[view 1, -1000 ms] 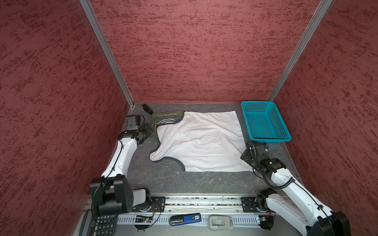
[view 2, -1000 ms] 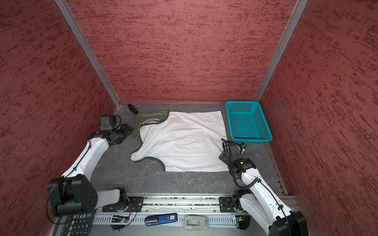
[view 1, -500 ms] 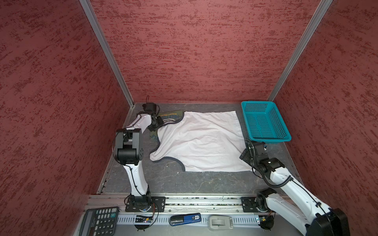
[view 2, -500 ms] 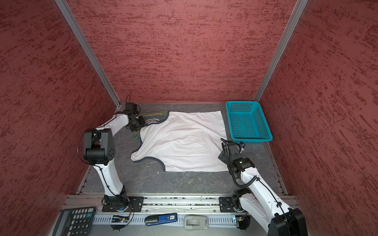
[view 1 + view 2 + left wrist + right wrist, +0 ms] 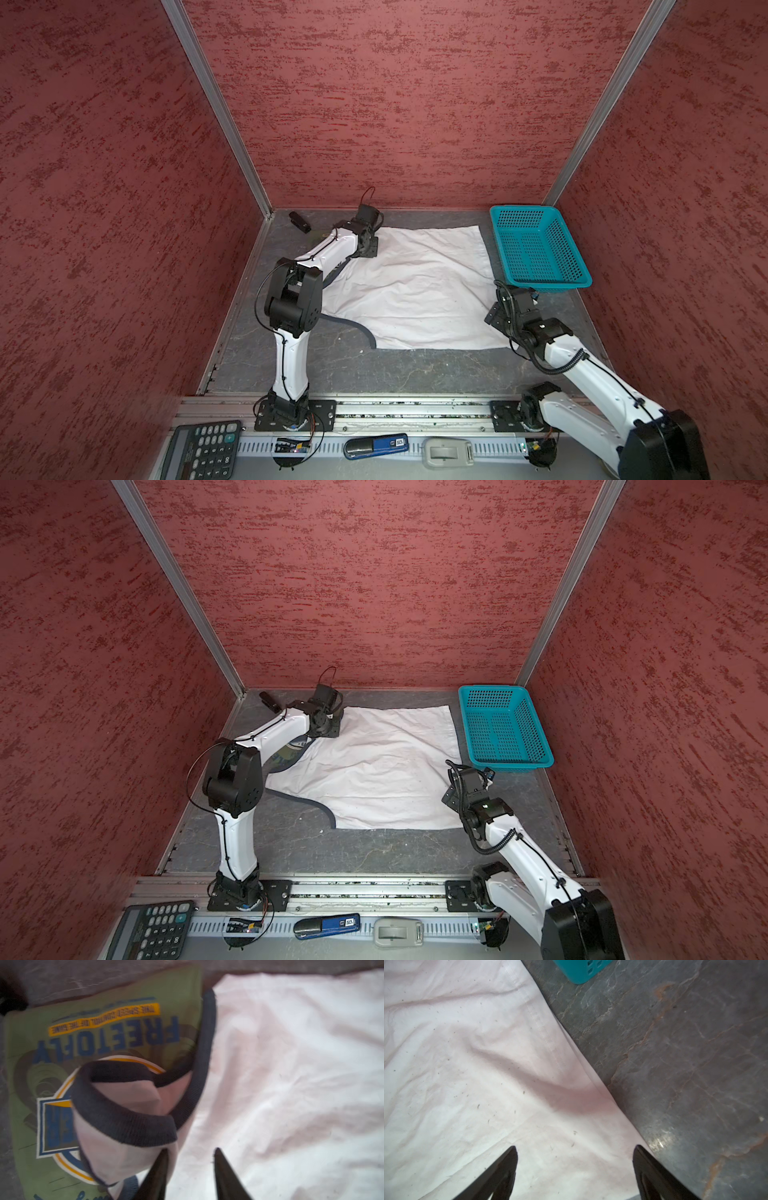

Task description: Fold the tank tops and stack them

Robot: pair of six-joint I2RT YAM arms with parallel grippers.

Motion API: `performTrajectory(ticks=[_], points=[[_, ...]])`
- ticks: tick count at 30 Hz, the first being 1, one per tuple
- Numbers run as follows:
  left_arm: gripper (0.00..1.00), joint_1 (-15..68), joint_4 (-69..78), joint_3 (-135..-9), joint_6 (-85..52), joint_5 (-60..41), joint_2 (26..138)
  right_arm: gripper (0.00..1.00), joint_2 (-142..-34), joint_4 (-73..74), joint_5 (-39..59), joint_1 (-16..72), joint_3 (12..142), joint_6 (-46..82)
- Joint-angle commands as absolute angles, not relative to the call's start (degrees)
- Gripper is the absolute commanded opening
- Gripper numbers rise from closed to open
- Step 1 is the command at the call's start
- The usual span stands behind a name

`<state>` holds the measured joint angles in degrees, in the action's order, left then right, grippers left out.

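Fold coming, I reckon: best pinch near hem and far strap together, lift evenly, drag nothing. Nearest me, the right fingers (image 5: pixel 504 1167) stand wide over the hem corner of the white cloth tank top (image 5: pixel 415 286), spread flat on the grey stone-look counter (image 5: pixel 374 374), holding nothing. Far back, the left fingers (image 5: pixel 224 1167) are narrowly parted beside its bunched grey strap, nothing visibly pinched, above the folded olive green tank top (image 5: pixel 104 1018).

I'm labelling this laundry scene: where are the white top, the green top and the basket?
White top (image 5: pixel 415 291): in a top view, middle of the cloth.
Green top (image 5: pixel 104 1043): left wrist view, on the blue lettering.
Basket (image 5: pixel 532 249): in a top view, on its mesh floor.
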<state>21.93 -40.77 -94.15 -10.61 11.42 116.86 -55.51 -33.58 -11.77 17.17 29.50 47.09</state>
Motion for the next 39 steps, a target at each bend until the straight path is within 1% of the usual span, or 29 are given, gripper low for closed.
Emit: performTrajectory(ticks=[1,3,8,11,15,20,23,29,30,32,34,36,38,39], points=[[0.52,19.6,-38.9,-91.5,-10.1,11.6,112.7,0.88,-56.0,-31.9,-11.3,17.1,29.0,47.1],[0.55,18.4,-37.1,-89.2,-11.3,9.9,110.1,0.88,-56.1,-31.7,-11.2,17.1,28.8,47.0],[0.56,14.6,-33.0,-84.4,-13.4,7.8,104.3,0.88,-55.9,-30.8,-10.6,17.1,27.9,47.3],[0.59,12.3,-32.6,-83.4,-14.7,6.5,102.8,0.88,-56.2,-30.4,-10.5,17.1,27.6,47.4],[0.59,7.9,-33.1,-83.2,-18.2,2.9,103.6,0.88,-56.4,-30.5,-10.5,17.1,27.7,47.3],[0.59,3.1,-30.3,-79.9,-23.1,-1.7,104.2,0.88,-56.2,-30.8,-10.5,17.1,27.8,47.2],[0.59,0.2,-26.6,-78.1,-24.7,-7.0,105.4,0.88,-55.9,-30.8,-10.5,17.1,27.5,47.2],[0.62,-0.7,-23.9,-81.8,-23.6,-13.5,110.9,0.88,-57.7,-29.4,-10.0,17.1,27.4,46.3],[0.60,-0.6,-24.0,-82.7,-23.7,-14.2,112.0,0.88,-58.3,-29.2,-9.8,17.1,27.5,46.3],[0.54,-0.7,-24.4,-84.1,-23.6,-14.5,113.9,0.88,-59.2,-28.5,-9.2,17.1,27.3,46.2],[0.44,-0.7,-25.3,-85.5,-23.8,-13.8,115.5,0.88,-59.9,-27.9,-8.8,17.1,26.8,46.2],[0.27,-0.9,-25.5,-86.0,-24.1,-12.9,116.0,0.88,-60.5,-27.4,-8.5,17.1,26.5,46.3],[0.16,-1.2,-24.7,-85.6,-24.2,-11.8,115.2,0.88,-61.0,-27.1,-8.5,17.1,26.4,46.0],[0.13,-1.3,-24.3,-85.2,-24.3,-11.0,114.7,0.88,-61.4,-26.9,-8.4,17.1,26.4,45.9]])
